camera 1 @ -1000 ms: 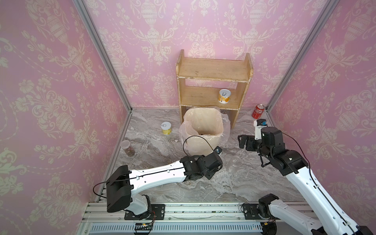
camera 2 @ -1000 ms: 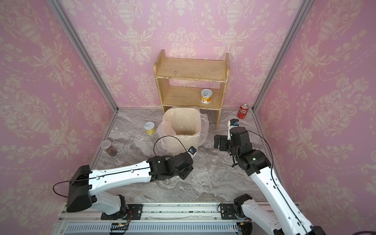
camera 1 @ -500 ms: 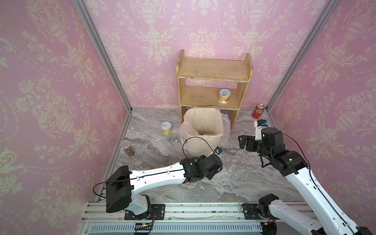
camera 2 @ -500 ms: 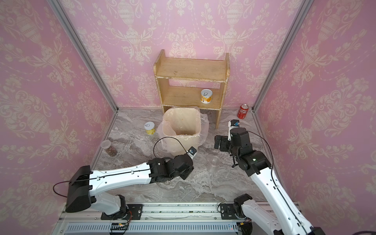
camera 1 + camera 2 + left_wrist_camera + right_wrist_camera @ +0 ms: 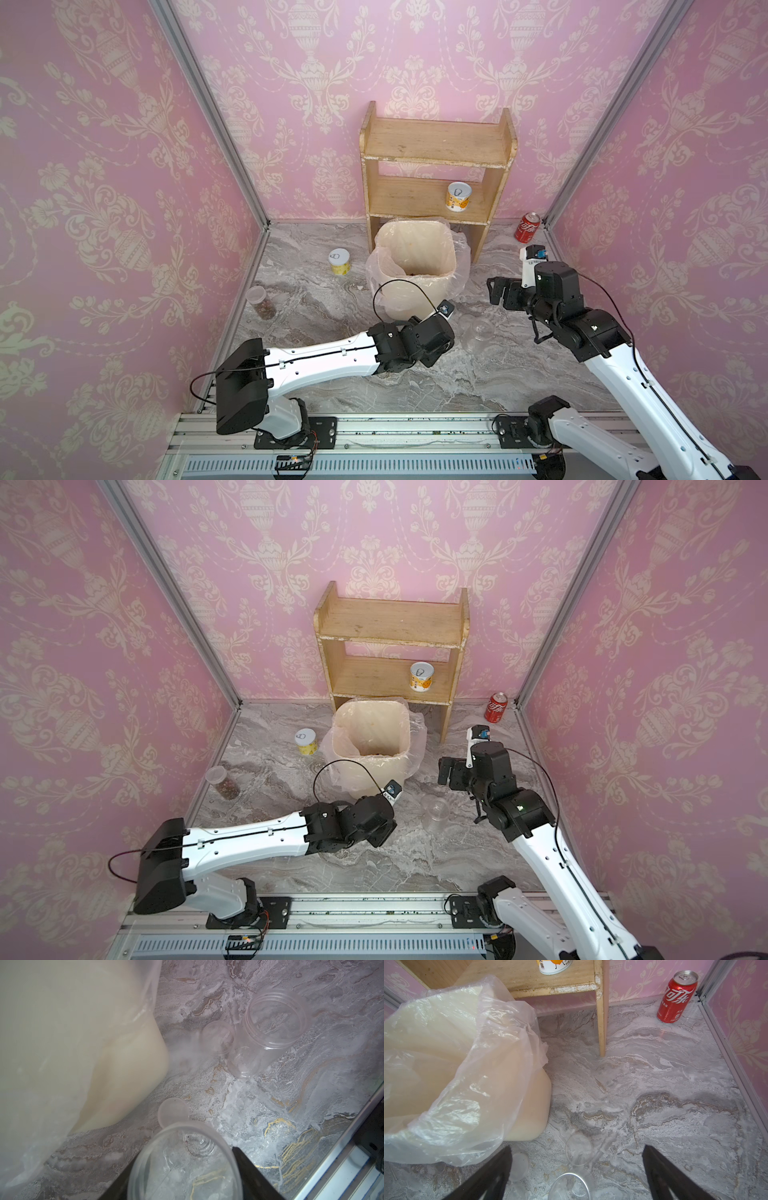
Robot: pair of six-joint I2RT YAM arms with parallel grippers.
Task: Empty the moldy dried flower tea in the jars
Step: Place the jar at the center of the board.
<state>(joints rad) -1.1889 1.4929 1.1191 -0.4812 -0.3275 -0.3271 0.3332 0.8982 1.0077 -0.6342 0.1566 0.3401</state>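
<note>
left gripper (image 5: 176,1167) at 6 o'clock of bin (image 5: 407,299), jaws around jar (image 5: 187,1176), grip unclear, right gripper (image 5: 577,1147) jaws spread wide, empty

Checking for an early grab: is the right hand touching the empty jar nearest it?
Apart. The right wrist view shows the right hand spread wide, with floor showing between each finger and the empty jar.
</note>
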